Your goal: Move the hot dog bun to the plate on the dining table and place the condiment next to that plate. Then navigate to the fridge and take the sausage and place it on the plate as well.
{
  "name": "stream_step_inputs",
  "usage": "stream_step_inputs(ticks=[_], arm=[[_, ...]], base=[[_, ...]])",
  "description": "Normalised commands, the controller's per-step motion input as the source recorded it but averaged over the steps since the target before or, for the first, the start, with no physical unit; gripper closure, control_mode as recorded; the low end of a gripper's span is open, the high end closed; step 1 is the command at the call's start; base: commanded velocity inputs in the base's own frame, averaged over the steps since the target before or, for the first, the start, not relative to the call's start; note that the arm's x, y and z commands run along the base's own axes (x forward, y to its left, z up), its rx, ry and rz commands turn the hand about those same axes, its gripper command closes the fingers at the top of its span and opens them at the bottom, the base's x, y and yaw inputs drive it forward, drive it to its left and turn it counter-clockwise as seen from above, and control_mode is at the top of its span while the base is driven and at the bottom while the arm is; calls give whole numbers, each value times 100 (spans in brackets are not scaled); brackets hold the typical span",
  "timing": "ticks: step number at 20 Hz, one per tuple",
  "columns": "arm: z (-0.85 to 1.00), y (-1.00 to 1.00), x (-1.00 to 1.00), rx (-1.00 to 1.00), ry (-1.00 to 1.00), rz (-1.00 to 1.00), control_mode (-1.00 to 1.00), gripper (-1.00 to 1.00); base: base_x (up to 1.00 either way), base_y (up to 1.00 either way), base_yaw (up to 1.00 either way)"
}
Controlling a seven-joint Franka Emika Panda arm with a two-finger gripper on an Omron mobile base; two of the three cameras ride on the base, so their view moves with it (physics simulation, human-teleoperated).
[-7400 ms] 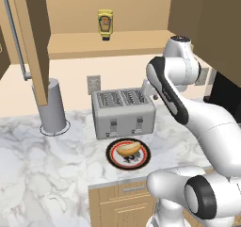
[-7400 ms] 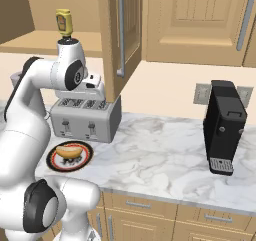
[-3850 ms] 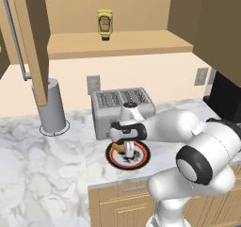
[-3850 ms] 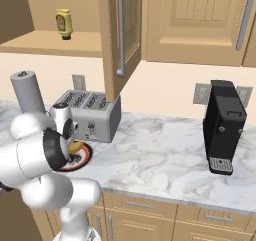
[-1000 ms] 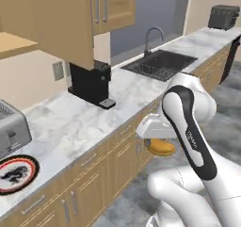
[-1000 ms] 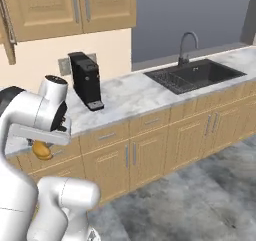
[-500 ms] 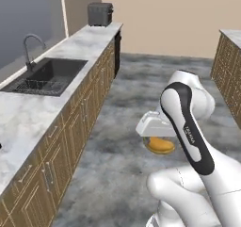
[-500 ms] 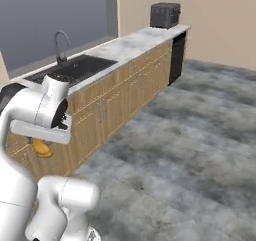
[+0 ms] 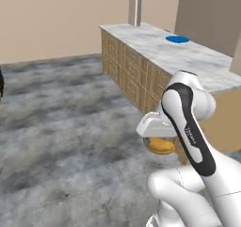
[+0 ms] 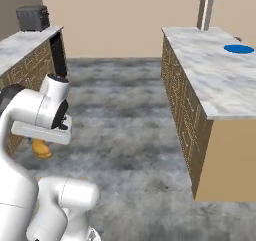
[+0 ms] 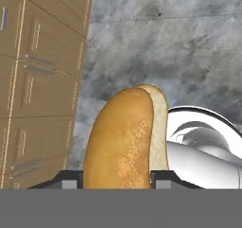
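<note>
My gripper [image 11: 118, 179] is shut on the golden-tan hot dog bun [image 11: 125, 142], which stands up between the two fingertips [image 11: 71, 179] in the hand view. In both base views the bun [image 9: 161, 146] [image 10: 41, 149] hangs under the hand, held low above the grey floor close to my body, with the gripper [image 9: 158, 140] [image 10: 40, 143] pointing down. The blue plate [image 9: 177, 39] [image 10: 238, 49] lies far off on the marble-topped dining table [image 9: 197, 63] [image 10: 207, 80]. The condiment, the fridge and the sausage are out of view.
Open grey floor [image 9: 70, 122] lies between me and the table. A pale post [image 9: 135, 4] [image 10: 206, 7] rises at the table's far end. Wooden counter cabinets [image 10: 27, 60] with a dark appliance [image 10: 32, 17] on top run along the left of the right base view.
The base has swung round: the sink has left the views and the dining table with the blue plate has come in. The bun stays in the gripper, held the same way.
</note>
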Motion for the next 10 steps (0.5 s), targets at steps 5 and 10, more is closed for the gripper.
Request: stream_step_inputs(ticks=[5,10], arm=[[0,0,0,0,0,0,100,100],[0,0,0,0,0,0,100,100]], base=[[31,-70,-78],[43,-70,-74]])
